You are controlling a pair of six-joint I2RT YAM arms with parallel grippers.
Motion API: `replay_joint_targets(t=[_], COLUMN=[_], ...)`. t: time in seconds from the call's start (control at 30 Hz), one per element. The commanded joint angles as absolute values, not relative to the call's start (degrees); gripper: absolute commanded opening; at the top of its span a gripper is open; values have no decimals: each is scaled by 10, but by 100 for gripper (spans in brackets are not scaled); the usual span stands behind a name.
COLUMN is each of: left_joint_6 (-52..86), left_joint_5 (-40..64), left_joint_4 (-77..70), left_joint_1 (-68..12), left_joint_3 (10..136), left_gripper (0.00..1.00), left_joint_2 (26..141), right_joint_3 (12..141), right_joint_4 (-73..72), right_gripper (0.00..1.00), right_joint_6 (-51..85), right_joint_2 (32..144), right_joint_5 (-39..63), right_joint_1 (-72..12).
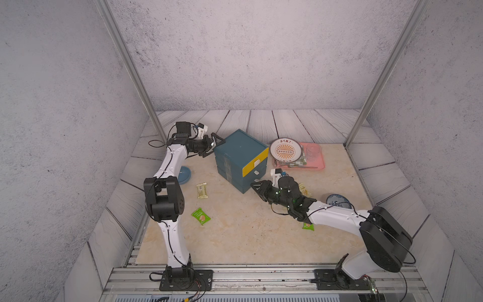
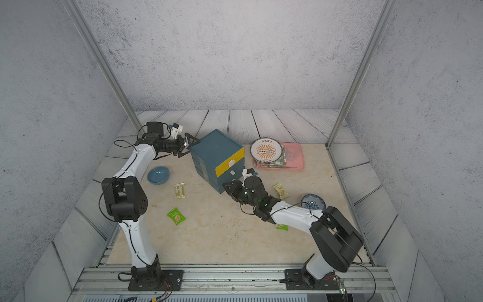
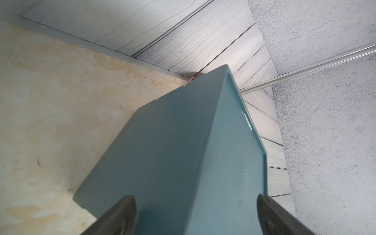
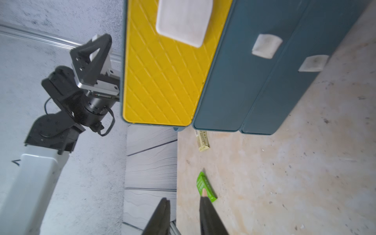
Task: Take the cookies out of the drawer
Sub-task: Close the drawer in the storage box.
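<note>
Four cookies lay out on the marbled table (image 1: 248,235): a pale yellow packet (image 1: 202,190) and a green packet (image 1: 201,216) toward its left edge, and a second yellow packet (image 2: 281,191) and a second green packet (image 2: 282,227) toward its right edge, partly under the right arm. The wrappers were glossy, flat pillows. The teal plastic cabinet (image 1: 240,157), whose top front was quilted yellow, looked fully shut, so any remainder stayed unseen. The right gripper (image 4: 183,200) sat by the lowest drawer, jaws narrowly parted and empty. The left gripper (image 3: 195,198) straddled the cabinet's rear top corner, jaws wide.
</note>
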State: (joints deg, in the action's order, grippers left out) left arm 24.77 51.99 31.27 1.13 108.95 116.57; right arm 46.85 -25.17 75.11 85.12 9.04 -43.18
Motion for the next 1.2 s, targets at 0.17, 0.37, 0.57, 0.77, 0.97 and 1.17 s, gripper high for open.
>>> replay_joint_targets(t=[0.17,0.37,0.57,0.77,0.97,1.17], left_joint_6=[282,310,304,294,290,267], left_joint_5=[365,327,310,310,344,394], left_joint_4=[288,300,331,323,301,288], left_joint_1=[13,3,-3,-23,-49,-71], left_joint_3=[1035,1038,1087,1095,1094,1075], left_gripper=[99,98,98,99,98,99], left_joint_2=[1017,1044,1096,1128,1149,1152], right_joint_3=[585,863,1153,1334,1291,1087], right_joint_4=[31,125,220,259,285,208], right_gripper=[35,36,36,35,35,33], right_joint_6=[614,533,518,548,513,512], right_joint_2=[824,1035,1256,1390,1354,1230], right_joint_5=[124,258,340,393,406,402], right_joint_1=[-232,-134,-125,-137,-178,-207])
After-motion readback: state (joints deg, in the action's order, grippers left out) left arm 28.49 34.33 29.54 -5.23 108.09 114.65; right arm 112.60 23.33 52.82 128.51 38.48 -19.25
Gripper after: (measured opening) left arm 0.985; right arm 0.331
